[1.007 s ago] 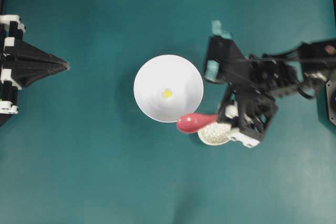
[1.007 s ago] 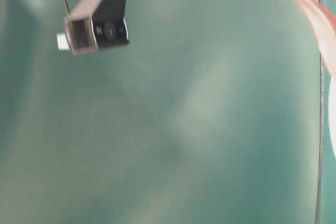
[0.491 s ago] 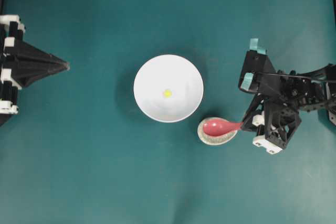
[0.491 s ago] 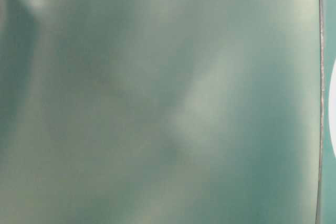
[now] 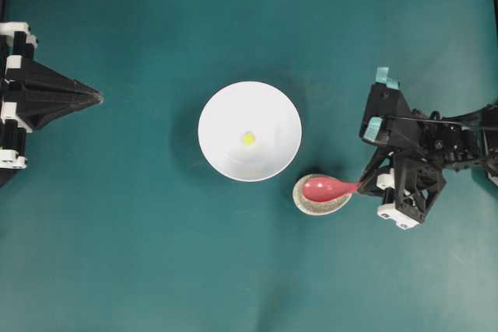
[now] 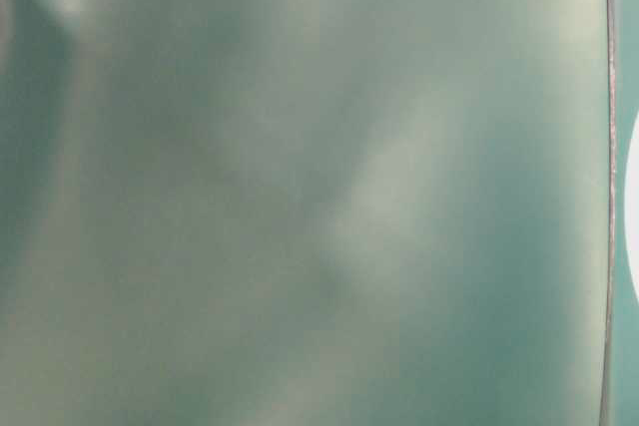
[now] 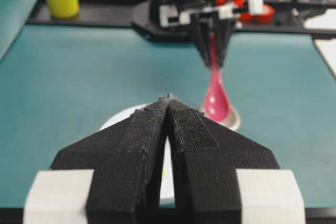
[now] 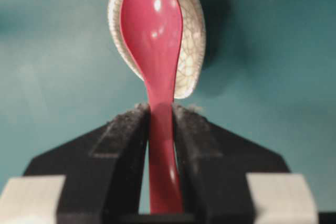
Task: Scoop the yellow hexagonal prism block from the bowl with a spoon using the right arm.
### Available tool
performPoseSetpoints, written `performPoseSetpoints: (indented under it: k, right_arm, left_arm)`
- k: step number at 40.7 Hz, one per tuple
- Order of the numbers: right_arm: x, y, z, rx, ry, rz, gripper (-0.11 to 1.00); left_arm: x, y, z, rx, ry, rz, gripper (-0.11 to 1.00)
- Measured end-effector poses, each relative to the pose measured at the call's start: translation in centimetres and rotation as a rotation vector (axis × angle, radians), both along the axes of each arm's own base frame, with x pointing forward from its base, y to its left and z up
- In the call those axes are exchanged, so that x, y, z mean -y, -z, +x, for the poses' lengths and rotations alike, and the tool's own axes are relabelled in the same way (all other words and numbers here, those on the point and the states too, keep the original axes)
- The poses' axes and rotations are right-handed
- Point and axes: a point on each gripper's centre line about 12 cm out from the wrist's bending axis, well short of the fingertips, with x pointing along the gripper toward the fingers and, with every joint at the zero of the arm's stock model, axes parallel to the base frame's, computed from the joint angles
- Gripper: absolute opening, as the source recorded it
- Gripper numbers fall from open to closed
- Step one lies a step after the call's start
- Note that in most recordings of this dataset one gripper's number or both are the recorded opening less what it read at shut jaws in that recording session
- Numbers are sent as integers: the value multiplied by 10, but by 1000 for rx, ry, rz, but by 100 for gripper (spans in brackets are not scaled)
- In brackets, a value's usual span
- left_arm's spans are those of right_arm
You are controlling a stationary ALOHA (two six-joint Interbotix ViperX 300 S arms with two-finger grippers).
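The right gripper (image 8: 161,124) is clamped on the handle of the spoon (image 8: 153,40), its 2 black padded fingers (image 8: 123,140) pressing the straight handle from either side, so the jaws stand only as far apart as the handle is wide. In the overhead view the right arm (image 5: 420,153) sits toward the right edge of the teal table (image 5: 156,270), with teal tape tags on its upper part, and the spoon (image 5: 325,188) reaches out from the right gripper (image 5: 364,184) toward the middle of the table. The spoon is glossy pink-red, with a deep oval scoop that catches bright highlights; the scoop lies over the spoon rest (image 5: 311,204), a small speckled beige dish with a crackled glaze, though whether it touches the rest or hangs just above cannot be told. The spoon holds nothing. Just beside the rest, toward the table's centre, stands the bowl (image 5: 226,106), round and plain white, and the yellow hexagonal prism block (image 5: 248,138) lies near its middle, tiny and pale yellow. The left gripper (image 7: 168,100) rests at the left edge of the table, well apart from the bowl, its fingers pressed together at the tips with nothing between them.
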Motion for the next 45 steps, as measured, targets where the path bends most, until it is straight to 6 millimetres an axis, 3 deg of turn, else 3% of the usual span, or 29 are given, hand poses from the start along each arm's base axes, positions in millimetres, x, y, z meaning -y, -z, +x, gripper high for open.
performPoseSetpoints:
  k: [27,45]
  right_arm:
    - [0,3,0,-10,-2,-4,22]
    - [2,4,-1,-11,-32,-44,37]
  left_arm:
    - [0,0,0,0,-2,0,-1]
    - [0,0,0,0,-2,-2,-1]
